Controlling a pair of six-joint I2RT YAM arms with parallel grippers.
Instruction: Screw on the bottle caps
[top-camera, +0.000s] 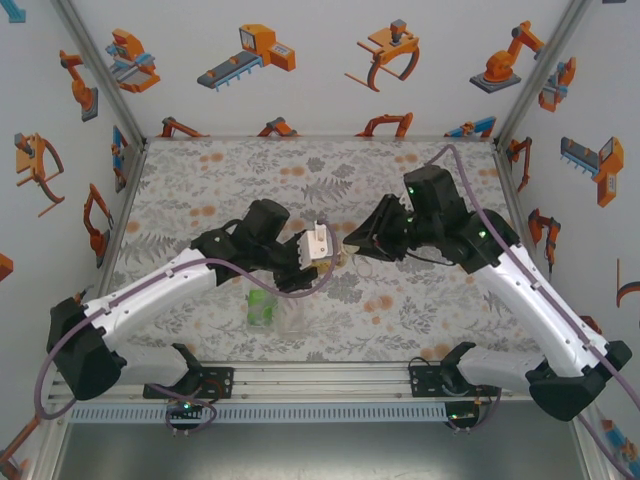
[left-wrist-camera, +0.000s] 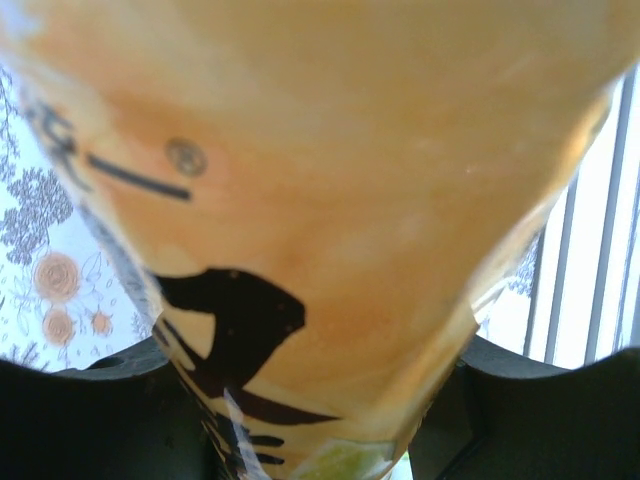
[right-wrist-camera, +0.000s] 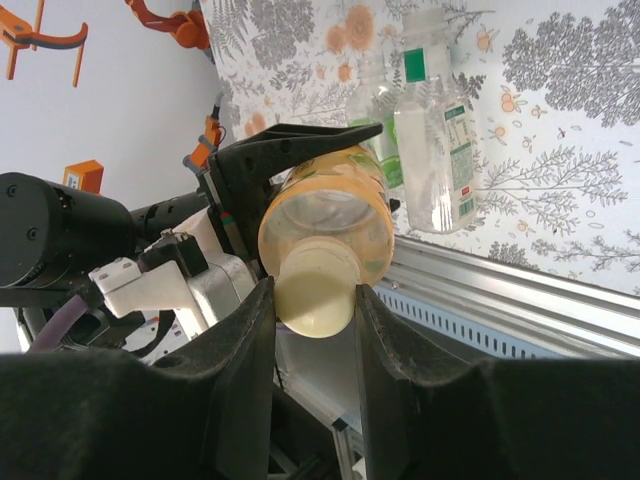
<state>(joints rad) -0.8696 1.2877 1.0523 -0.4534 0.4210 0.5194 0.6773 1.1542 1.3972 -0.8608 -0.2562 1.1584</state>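
1. An amber bottle (right-wrist-camera: 330, 215) with a yellow label and dark characters is clamped between the fingers of the left gripper (left-wrist-camera: 315, 360). It is held off the table (top-camera: 200, 190), tilted, with its neck turned up towards the right arm.
2. A yellowish cap (right-wrist-camera: 318, 280) is seated on the neck of that bottle and is pinched from both sides by the right gripper (right-wrist-camera: 313, 300), whose jaws are closed against it.
3. What is inside the amber bottle cannot be told; its wall is seen as translucent orange-yellow in the left wrist view.
4. A clear bottle (right-wrist-camera: 435, 150) with a white label is seen lying on the table near the front rail (right-wrist-camera: 500, 290), and a green cap (right-wrist-camera: 415, 65) is seated on it.
5. A green-tinted bottle (top-camera: 262, 305) is placed just beside the clear one, below the left forearm in the top view. Whether it is capped cannot be told.
6. The left arm is stretched from its base at the near left towards the middle of the table, with the wrist pointed to the right.
7. The right arm is raised from the near right, bent at the elbow, and pointed to the left, so that the two grippers are brought tip to tip above the middle of the table.
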